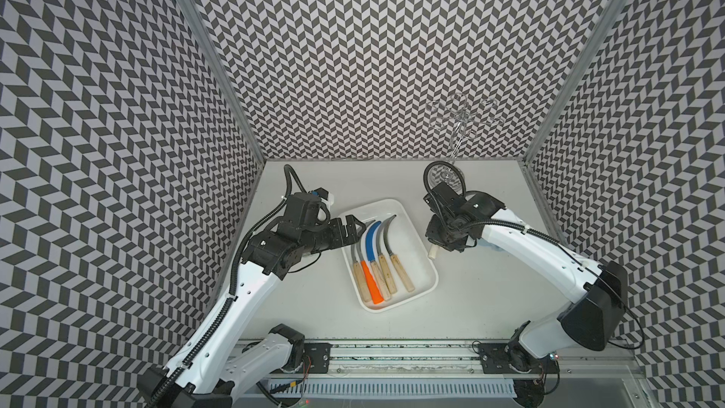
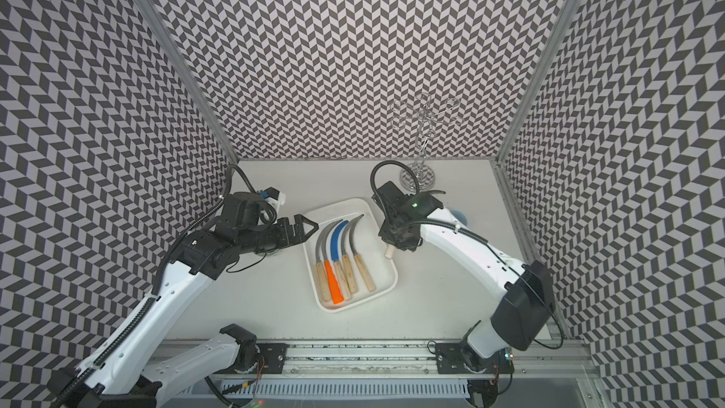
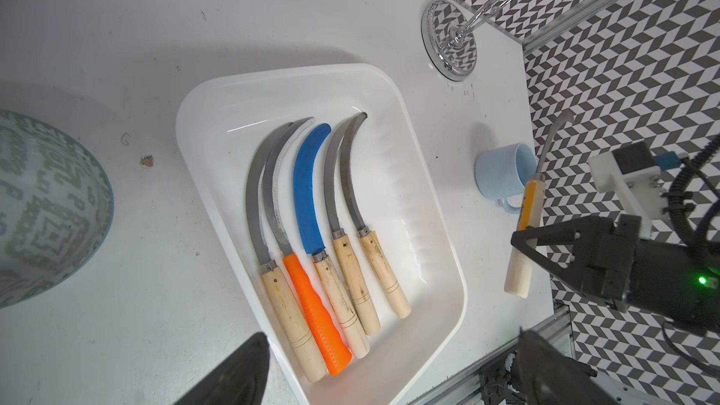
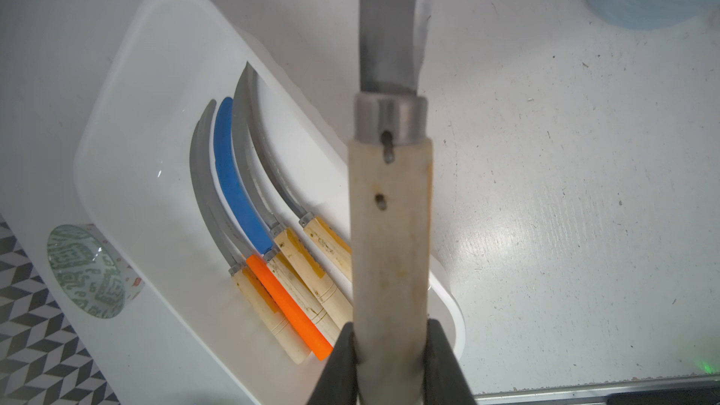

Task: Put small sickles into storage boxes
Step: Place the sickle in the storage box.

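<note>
Black left gripper (image 1: 352, 228) hangs wide open and empty, the white tray (image 1: 418, 253) just ahead of it holding five sickles (image 1: 370, 239). The right gripper (image 4: 389, 368) clamps the sixth sickle (image 4: 389, 227) by its wooden handle, just beside the tray. This looks like the final carry; next it should shift over the rim, lower and release.

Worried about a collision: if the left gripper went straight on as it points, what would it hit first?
Likely the grey blade of the nearest sickle in the white tray: the open left gripper hangs at its rim, height above it unclear.
</note>
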`<move>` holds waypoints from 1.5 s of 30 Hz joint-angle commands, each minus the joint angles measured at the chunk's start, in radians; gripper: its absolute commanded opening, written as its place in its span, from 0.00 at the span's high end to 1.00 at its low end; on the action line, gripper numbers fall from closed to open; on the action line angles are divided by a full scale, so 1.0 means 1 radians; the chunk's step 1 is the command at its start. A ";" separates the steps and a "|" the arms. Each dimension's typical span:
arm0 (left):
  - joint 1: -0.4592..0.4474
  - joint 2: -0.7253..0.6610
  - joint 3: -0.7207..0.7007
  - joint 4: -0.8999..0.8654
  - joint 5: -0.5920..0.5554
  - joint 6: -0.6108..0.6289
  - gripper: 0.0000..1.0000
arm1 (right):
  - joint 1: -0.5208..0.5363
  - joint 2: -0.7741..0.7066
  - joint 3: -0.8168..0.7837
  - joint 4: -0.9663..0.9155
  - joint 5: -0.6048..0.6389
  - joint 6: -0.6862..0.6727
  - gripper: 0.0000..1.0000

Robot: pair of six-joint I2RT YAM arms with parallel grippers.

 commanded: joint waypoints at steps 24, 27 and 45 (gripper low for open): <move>-0.003 -0.135 -0.057 -0.088 -0.088 -0.171 0.00 | 0.235 -0.028 0.075 -0.022 0.025 -0.323 1.00; -0.003 -0.168 -0.069 -0.106 -0.098 -0.188 0.00 | 0.273 0.003 0.100 -0.030 0.033 -0.344 1.00; -0.003 -0.371 -0.072 -0.273 -0.210 -0.286 0.00 | 0.449 0.251 0.220 -0.037 0.063 -0.419 1.00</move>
